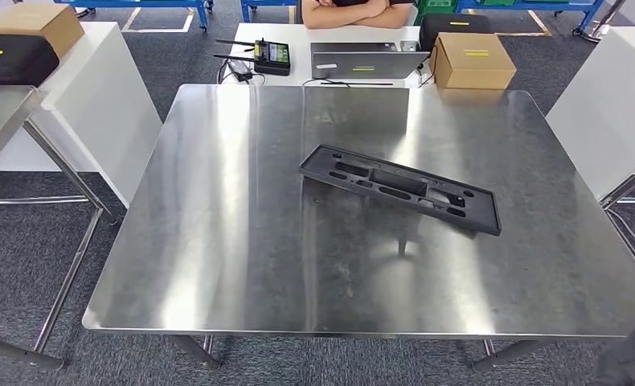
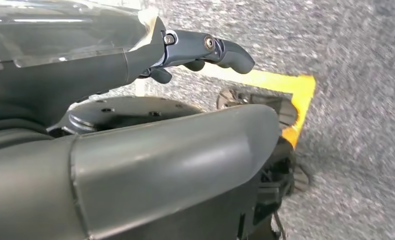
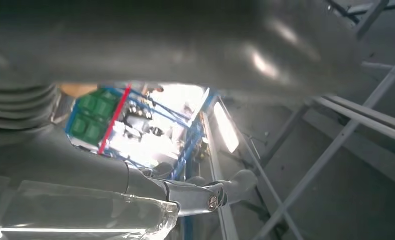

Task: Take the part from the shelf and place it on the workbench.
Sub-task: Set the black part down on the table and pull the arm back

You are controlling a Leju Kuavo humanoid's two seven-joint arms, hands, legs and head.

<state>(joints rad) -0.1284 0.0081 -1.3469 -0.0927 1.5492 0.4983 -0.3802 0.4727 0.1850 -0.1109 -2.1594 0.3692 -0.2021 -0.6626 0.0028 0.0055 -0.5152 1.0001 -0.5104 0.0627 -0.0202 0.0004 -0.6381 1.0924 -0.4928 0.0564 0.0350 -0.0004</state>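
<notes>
The part (image 1: pixel 400 188), a long flat black plastic panel with several cut-outs, lies at a slant on the steel workbench (image 1: pixel 218 265), right of its middle, with nothing touching it. In the left wrist view my left hand (image 2: pixel 205 50) hangs over grey carpet and a yellow floor line, its fingers loosely stretched and holding nothing. My right hand (image 3: pixel 205 195) is low beside metal frame bars, its fingers apart and empty.
Beyond the workbench a white table carries a laptop (image 1: pixel 364 60), a cardboard box (image 1: pixel 471 60) and a black device with antennas (image 1: pixel 271 56). A person (image 1: pixel 354 12) sits there with folded arms. White tables flank both sides, and another steel table (image 1: pixel 1 121) stands at the left.
</notes>
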